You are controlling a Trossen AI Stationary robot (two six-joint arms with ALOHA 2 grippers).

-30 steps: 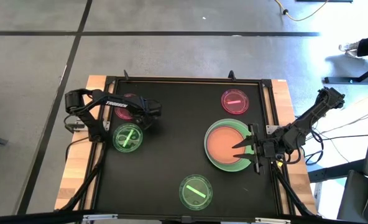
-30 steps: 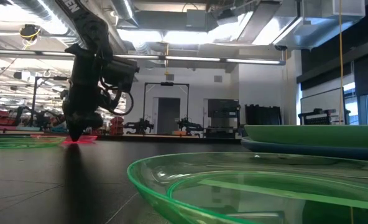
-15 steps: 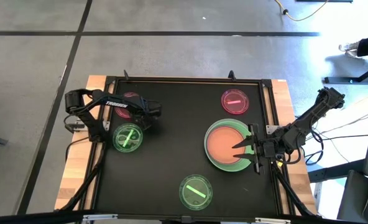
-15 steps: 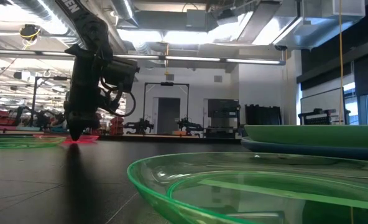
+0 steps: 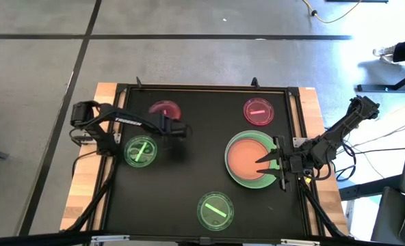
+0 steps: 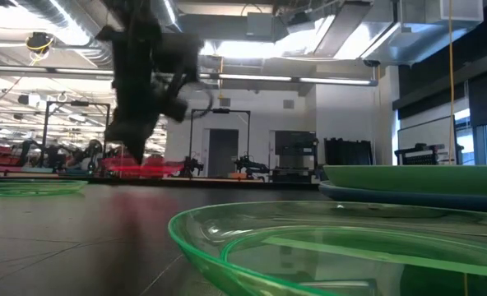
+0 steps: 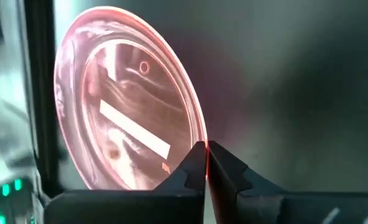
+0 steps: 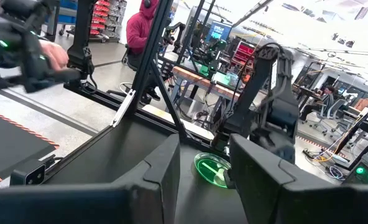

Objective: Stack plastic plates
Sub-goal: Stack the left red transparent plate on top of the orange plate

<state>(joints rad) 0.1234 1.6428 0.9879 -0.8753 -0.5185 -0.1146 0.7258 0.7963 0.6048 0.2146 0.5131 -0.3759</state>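
A black mat [image 5: 189, 171] covers the table, and a workshop with racks and bright ceiling lights shows behind it in the low view. I take the orange plate [image 5: 247, 158] as the landmark. It lies on a large green plate [image 5: 249, 180], near the right edge of the mat; in the low view a blue plate [image 6: 416, 196] shows under the green one.

The left gripper [image 5: 177, 129] is well to the left of the orange plate, above the mat. Its fingers [image 7: 187, 175] are pressed together on the rim of a small pink dish [image 5: 164, 110], and in the low view this dish [image 6: 141, 166] hangs above the mat. In the left wrist view the dish [image 7: 125, 134] has a pale stripe across its middle.

A second pink dish [image 5: 258, 111] lies flat just behind the orange plate. A small green striped dish [image 5: 141, 150] lies far left of the orange plate, beside the left arm. Another green striped dish [image 5: 215, 209] lies in front of the orange plate, near the front edge of the mat.

The right gripper [image 5: 276, 162] waits at the right rim of the orange plate, with its fingers [image 8: 156, 171] spread apart and nothing between them. A person in a red hood [image 8: 142, 32] sits in the room beyond.
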